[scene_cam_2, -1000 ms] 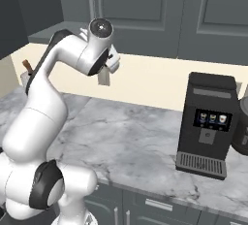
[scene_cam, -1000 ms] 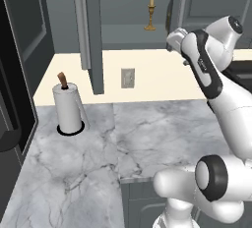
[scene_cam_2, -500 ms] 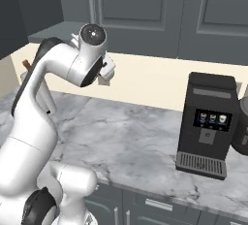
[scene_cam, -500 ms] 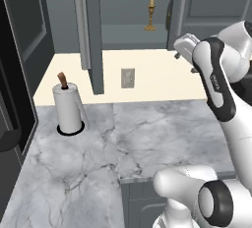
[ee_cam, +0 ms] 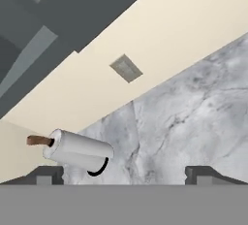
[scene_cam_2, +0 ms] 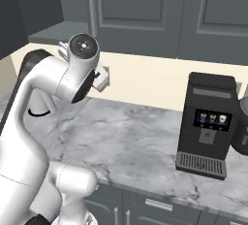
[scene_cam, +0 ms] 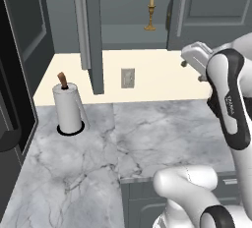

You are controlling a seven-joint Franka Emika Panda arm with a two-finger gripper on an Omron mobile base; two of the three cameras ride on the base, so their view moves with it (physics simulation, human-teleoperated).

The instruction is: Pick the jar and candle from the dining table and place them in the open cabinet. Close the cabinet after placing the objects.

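In the left base view, the thin pale-yellow candle on its golden brass holder point(scene_cam: 151, 14) stands upright on the plain inner shelf of the dark grey-blue wall cabinet point(scene_cam: 129, 35), at about 12 o'clock. The tall panelled door point(scene_cam: 93, 30) hangs open. So the candle part looks done, while the closing is not yet done. I see no jar on the visible part of the shelf. A white paper towel roll point(scene_cam: 68, 108) stands at 9 o'clock on the grey-white marble counter point(scene_cam: 147, 133).

In the right base view, the white arm bends at 10 o'clock, and a black coffee machine point(scene_cam_2: 206, 124) stands at 3 o'clock.

In the hand view, the gripper point(ee_cam: 124, 173) has its jaws wide apart and holds nothing. My judgement: the jar is left to do, then the door.
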